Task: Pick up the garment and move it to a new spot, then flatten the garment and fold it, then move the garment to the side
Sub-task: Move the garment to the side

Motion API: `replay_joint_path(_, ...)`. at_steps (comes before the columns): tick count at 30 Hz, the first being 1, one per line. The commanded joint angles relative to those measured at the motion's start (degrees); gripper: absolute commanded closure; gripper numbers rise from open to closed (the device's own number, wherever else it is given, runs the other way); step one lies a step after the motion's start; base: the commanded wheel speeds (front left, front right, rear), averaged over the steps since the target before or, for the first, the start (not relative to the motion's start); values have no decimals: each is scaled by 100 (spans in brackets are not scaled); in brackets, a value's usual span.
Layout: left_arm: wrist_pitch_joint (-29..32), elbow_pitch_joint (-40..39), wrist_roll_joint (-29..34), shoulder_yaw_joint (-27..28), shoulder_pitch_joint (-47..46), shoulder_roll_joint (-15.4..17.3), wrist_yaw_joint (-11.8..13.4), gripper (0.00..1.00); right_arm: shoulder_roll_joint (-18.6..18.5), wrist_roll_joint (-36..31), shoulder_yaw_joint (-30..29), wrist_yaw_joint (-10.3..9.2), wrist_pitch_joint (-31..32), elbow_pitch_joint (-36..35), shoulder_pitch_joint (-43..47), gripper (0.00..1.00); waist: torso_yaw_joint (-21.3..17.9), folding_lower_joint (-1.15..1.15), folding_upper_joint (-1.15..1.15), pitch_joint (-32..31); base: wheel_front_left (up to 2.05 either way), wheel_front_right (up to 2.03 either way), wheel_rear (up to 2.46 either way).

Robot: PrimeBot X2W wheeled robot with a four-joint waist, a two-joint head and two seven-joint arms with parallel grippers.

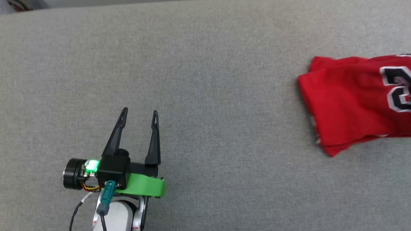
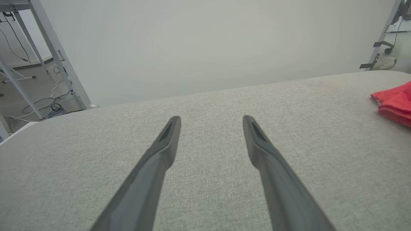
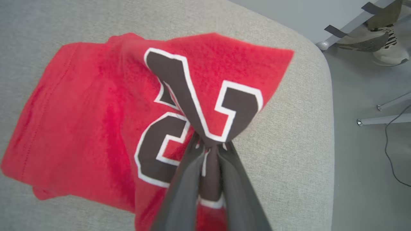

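Red garment (image 3: 80, 106) near edge of grey surface (image 3: 298, 128), pinched in right gripper (image 3: 210, 145) — left gripper (image 1: 140, 111) splayed, empty, well apart.

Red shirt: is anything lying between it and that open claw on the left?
Nothing visible. Only bare grey surface lies between the left gripper and the garment. The right gripper is shut on a fold of it.

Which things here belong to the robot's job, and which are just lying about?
Job: garment, pinched by the right gripper; open left gripper; grey table.
Lying about: shoes, floor cables, metal frame.
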Motion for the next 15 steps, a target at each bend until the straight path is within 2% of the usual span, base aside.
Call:
replay_joint_path(1, -34, -43, 54, -14, -151, 44, -16, 0, -87, -71, -110, -4, -22, 164, -171, 100, 145, 0, 0, 493, 0, 0, 0)
replay_joint_path(9, -34, -230, 57, -56, -409, 62, -1, 0, -520, -323, -739, -4, -141, 1296, -630, 100, 347, 0, 0, 1018, 0, 0, 0)
replay_joint_path(15, -34, -346, 47, -38, -507, 91, 41, 0, -508, -556, -1272, -4, -197, 2060, -926, 100, 397, 0, 0, 1218, 0, 0, 0)
